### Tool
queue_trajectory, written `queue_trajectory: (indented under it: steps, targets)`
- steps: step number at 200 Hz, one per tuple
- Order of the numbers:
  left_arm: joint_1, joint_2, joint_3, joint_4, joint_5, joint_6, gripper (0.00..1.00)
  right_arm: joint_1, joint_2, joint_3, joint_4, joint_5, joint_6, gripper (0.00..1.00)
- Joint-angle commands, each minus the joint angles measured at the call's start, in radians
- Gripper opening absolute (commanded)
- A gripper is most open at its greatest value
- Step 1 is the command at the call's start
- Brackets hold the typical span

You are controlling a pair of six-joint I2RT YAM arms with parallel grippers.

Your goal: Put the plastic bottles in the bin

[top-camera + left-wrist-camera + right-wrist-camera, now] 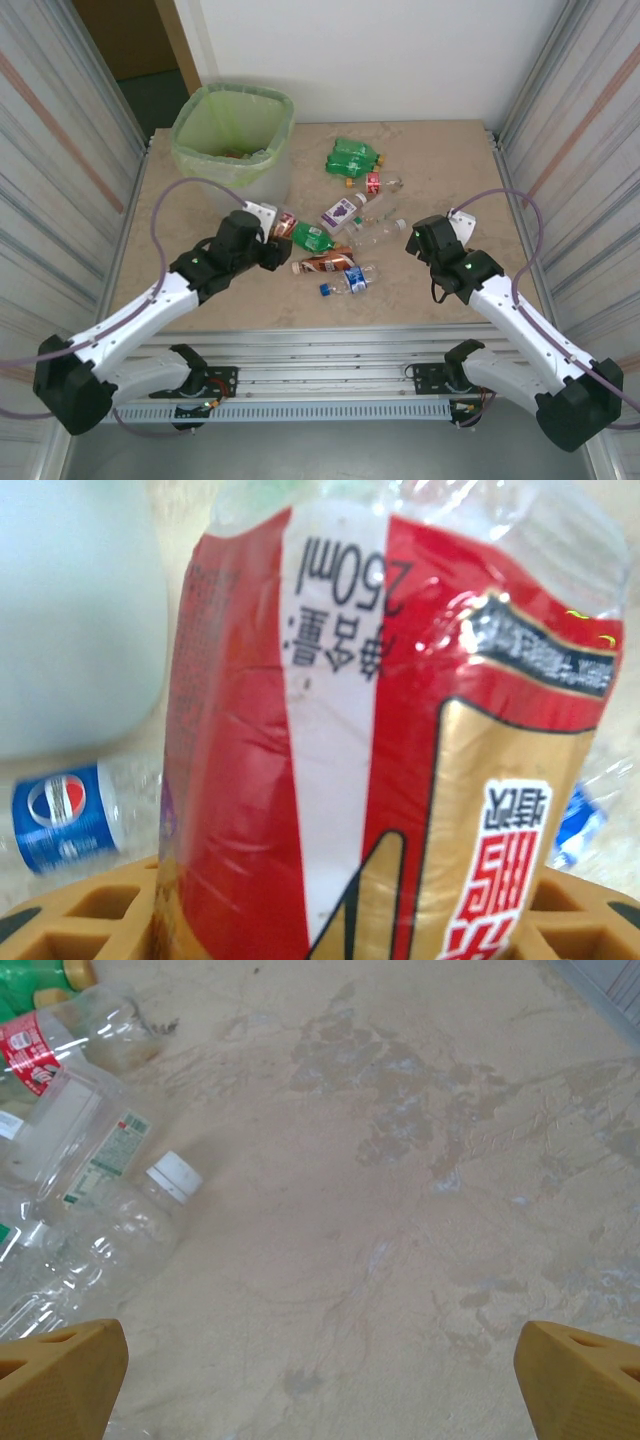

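Note:
My left gripper (270, 243) (335, 925) is shut on a crushed plastic bottle with a red and gold label (380, 730) (288, 226), just in front of the bin (284, 106). The bin is whitish with a light green bag over its rim, at the table's far left. More plastic bottles lie mid-table: three green ones (352, 158), a red-labelled clear one (378, 183), a purple-labelled one (343, 211), a clear white-capped one (378, 232) (150, 1215), a brown-labelled one (325, 263) and a blue-labelled one (350, 280) (65, 815). My right gripper (413, 240) (320, 1380) is open over bare table, right of the pile.
Corrugated metal walls (60, 130) close in the table on both sides, and a white wall (400, 50) stands behind it. The bin's pale wall (70, 630) is close on the left in the left wrist view. Bare tabletop (420, 1160) lies ahead of the right gripper.

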Motion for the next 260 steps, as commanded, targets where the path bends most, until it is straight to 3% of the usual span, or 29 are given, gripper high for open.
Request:
queue_trajectory:
  steps: [1, 36, 88, 183, 260]
  targets:
    - [-0.006, -0.057, 0.077, -0.008, 0.03, 0.055, 0.44, -0.007, -0.033, -0.02, 0.013, 0.035, 0.04, 0.98]
    - [-0.006, -0.059, 0.193, 0.005, 0.033, 0.13, 0.43, -0.008, -0.043, -0.028, 0.029, 0.037, 0.038, 0.98]
    - [0.012, 0.073, 0.467, -0.031, -0.078, 0.305, 0.43, -0.01, -0.035, -0.009, 0.026, 0.042, 0.04, 0.98]
    - [0.383, 0.502, 0.967, -0.234, 0.065, 0.363, 0.43, -0.014, -0.004, 0.05, -0.003, 0.032, 0.055, 0.98]
    - [0.518, 0.793, 1.215, -0.37, 0.067, 0.36, 0.44, -0.014, 0.014, 0.076, 0.0, 0.005, 0.063, 0.98]
